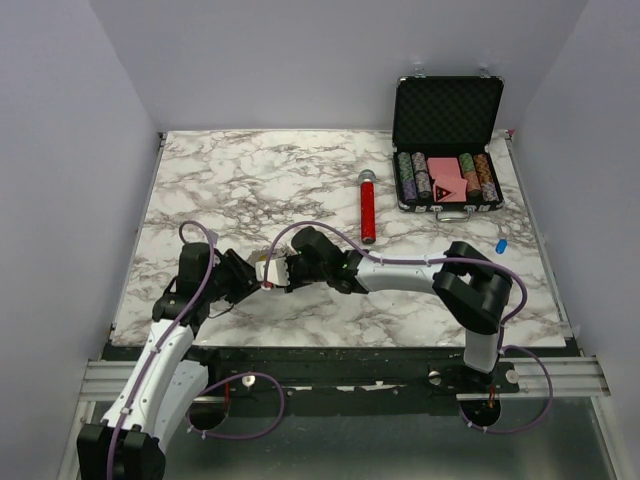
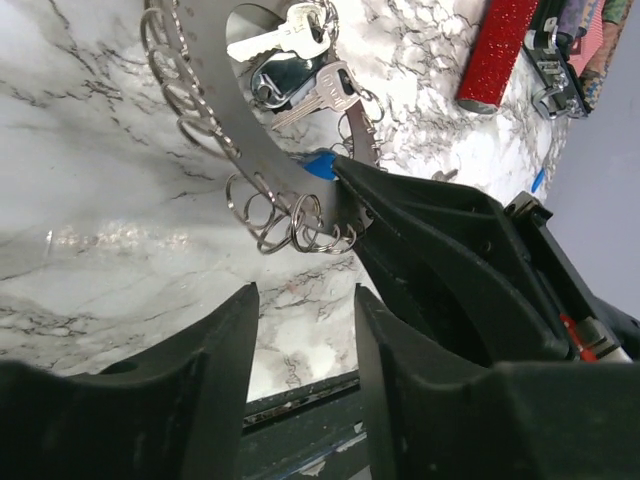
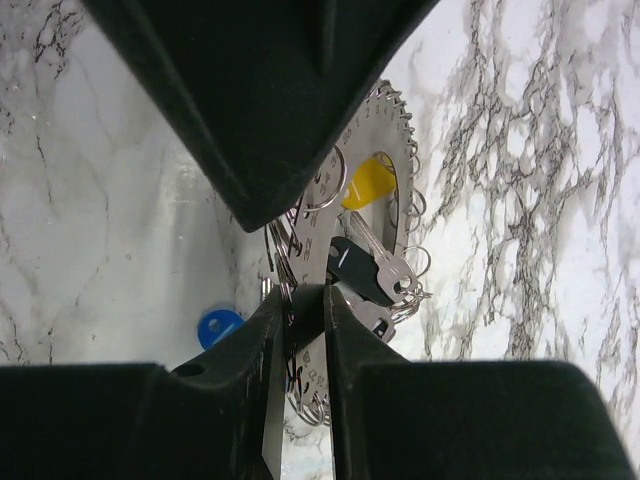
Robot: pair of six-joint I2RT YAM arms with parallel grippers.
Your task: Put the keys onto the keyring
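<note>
The keyring (image 2: 250, 150) is a flat silvery band with many small wire loops round its rim. It stands on edge between the two grippers (image 1: 268, 266). My right gripper (image 3: 305, 295) is shut on its band. Several keys hang on it: silver ones (image 2: 285, 35), a yellow-headed one (image 3: 368, 185) and a black-headed one (image 3: 355, 268). A blue key head (image 3: 218, 325) shows just beside the ring, by the right fingertip (image 2: 345, 170). My left gripper (image 2: 305, 295) is open just short of the ring, with only marble between its fingers.
A red cylinder with a silver cap (image 1: 368, 210) lies mid-table. An open black case (image 1: 447, 150) with striped poker chips stands at the back right. A small blue thing (image 1: 501, 244) lies near the right edge. The two arms meet at the front left (image 1: 283, 270).
</note>
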